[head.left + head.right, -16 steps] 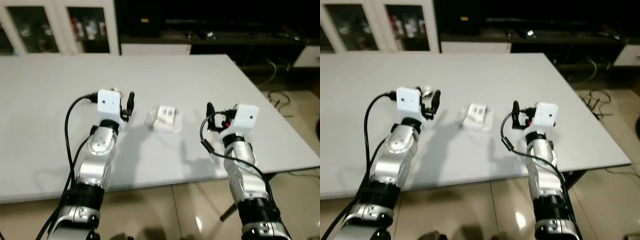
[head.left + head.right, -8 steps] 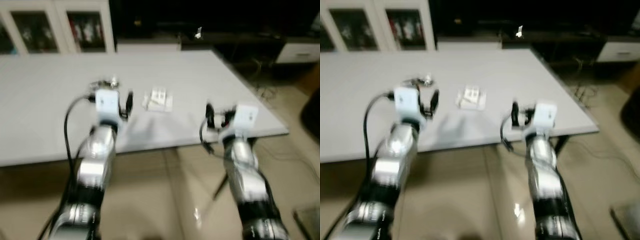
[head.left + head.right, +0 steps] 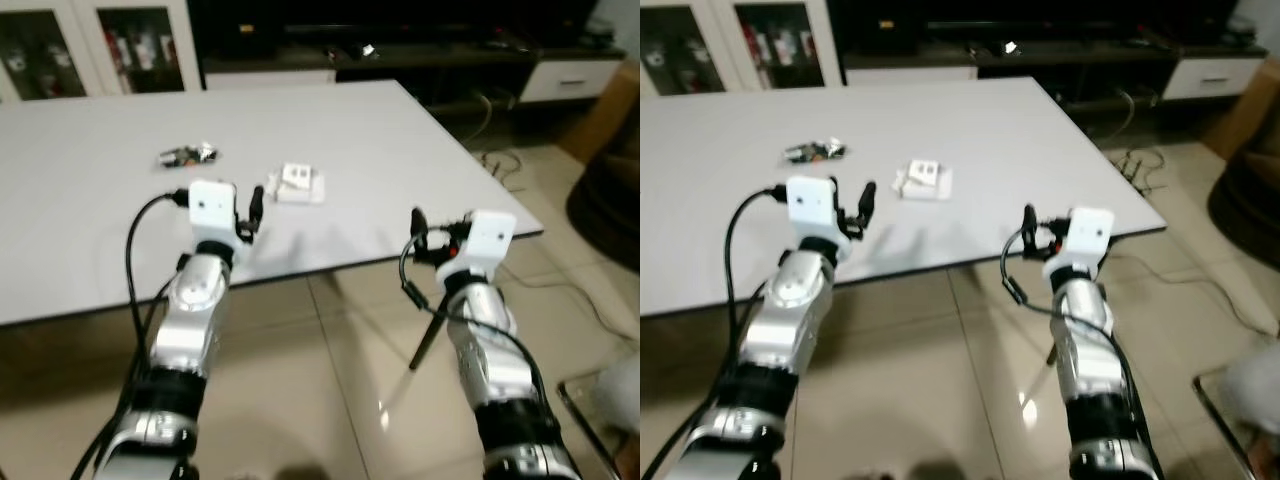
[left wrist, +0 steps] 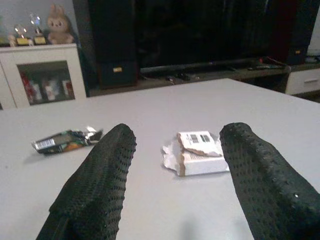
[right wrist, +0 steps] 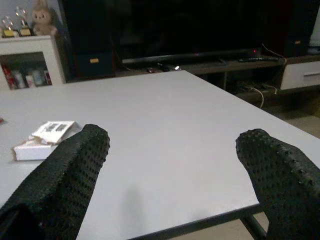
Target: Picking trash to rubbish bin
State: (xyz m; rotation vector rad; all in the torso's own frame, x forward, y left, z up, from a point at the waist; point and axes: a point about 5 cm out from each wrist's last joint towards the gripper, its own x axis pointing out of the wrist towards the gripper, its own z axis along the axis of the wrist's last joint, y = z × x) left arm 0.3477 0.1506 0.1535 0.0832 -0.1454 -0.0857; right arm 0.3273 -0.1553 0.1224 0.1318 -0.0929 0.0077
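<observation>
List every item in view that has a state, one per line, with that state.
Left gripper: open, empty, raised before the table.
Right gripper: open, empty, off the table's near edge.
White box: torn open, lying on the table.
Foil wrapper: crumpled, lying flat.
Cabinet doors: shut.

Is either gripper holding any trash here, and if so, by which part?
Nothing is held. The left gripper and right gripper are open, short of the torn white box.

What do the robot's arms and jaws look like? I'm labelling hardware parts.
Both arms are glossy silver with black joint rings. Each wrist carries a white box camera and a looping black cable. The left gripper and right gripper have thick black fingers with a dotted, rubbery texture.
</observation>
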